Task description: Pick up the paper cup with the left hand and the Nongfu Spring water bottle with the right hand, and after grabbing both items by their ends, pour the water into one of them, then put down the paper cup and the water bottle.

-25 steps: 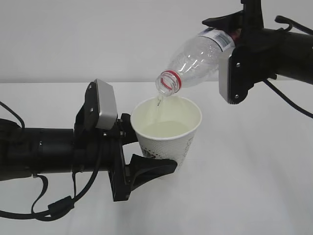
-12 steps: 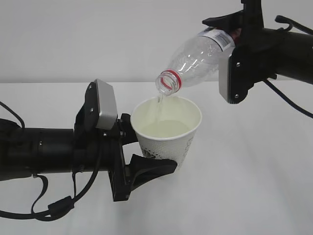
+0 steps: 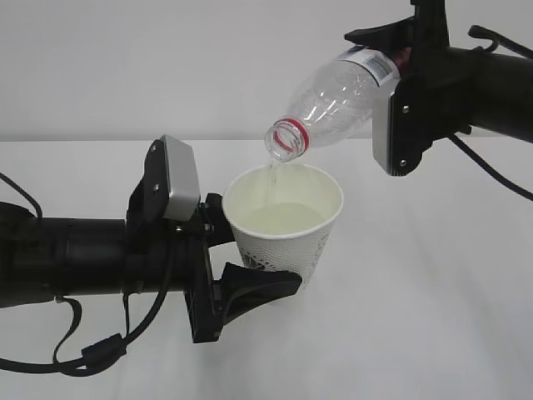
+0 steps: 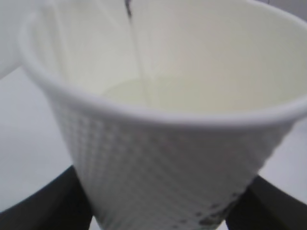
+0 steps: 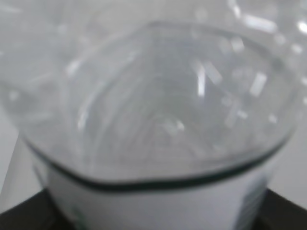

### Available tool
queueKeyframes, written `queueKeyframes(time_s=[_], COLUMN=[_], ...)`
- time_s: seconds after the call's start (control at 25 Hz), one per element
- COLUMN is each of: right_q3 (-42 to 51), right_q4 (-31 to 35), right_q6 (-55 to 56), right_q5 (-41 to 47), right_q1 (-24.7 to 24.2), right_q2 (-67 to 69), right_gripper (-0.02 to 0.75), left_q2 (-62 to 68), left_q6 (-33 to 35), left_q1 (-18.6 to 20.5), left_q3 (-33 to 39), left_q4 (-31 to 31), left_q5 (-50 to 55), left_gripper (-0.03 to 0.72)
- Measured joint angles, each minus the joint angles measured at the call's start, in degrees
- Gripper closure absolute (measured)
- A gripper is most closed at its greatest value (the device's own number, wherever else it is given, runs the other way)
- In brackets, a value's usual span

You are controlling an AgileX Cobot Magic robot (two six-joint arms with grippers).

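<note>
Here, paper cup point(image 3: 286, 227) clamped in left hand point(image 3: 237, 262), bottle point(image 3: 333, 100) tilted above.

Exterior looks slantwise down; wrist views sit close.

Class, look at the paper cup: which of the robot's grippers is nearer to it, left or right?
Left. The left gripper is clamped around the paper cup near its base. The right gripper is up and to the right, holding the tilted water bottle above the cup.

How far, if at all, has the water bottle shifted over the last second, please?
No. The water bottle keeps its mouth above the paper cup's far rim, unchanged against the table edge.
</note>
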Motion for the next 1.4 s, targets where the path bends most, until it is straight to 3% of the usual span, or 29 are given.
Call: queueKeyframes(time_s=[1.4], right_q3=[0.0], right_q4=[0.1], right_q6=[-0.6], right_q5=[0.0], right_q1=[0.0], right_q2=[0.0], right_gripper=[0.262], left_q2=[0.0], left_q6=[0.0], left_q1=[0.0], left_q3=[0.0], left_q4=[0.0], left_q5=[0.2], left_gripper=[0.145])
